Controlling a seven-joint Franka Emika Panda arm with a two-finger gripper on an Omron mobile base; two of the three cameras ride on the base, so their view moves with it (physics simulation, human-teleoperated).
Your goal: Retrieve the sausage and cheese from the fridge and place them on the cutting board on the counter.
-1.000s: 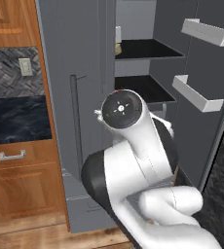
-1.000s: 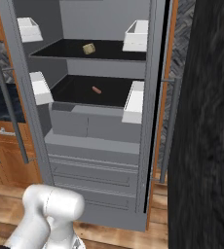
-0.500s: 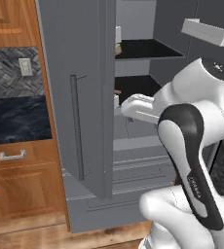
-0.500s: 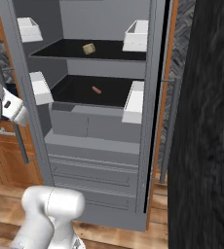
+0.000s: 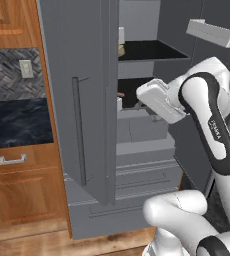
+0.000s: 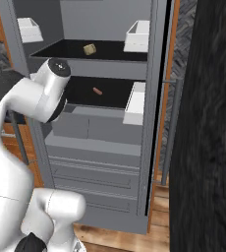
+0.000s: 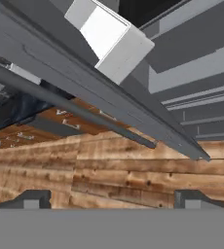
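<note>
The fridge (image 5: 87, 75) stands with its doors open and its dark shelves (image 6: 110, 98) showing. On the lower shelf lies the sausage (image 6: 98, 91), a small reddish link, and its tip peeks past the door edge (image 5: 120, 94). My white hand (image 5: 156, 100) hangs in front of that shelf, a little to the right of the sausage and not touching it. My gripper (image 7: 113, 200) is open and empty, and it faces down toward the wooden floor (image 7: 133, 175) and the door's bar handle (image 7: 75, 109). The cheese is on the upper shelf, and the cutting board is out of view. The black counter (image 5: 17, 125) lies to the left.
The cheese, a tan-brown chunk (image 6: 89, 48), sits on the upper shelf. White door bins (image 6: 137, 35) (image 6: 134, 103) (image 5: 217, 32) jut from the doors. The left door (image 5: 79, 125) stands edge-on beside my arm. Grey drawers (image 6: 95, 167) fill the fridge's bottom, with wooden cabinets (image 5: 17, 195) to the left.
My arm has unfolded from a low tuck and swung right and up. It carried the hand forward to the lower shelf's height. The jaws stayed open.
</note>
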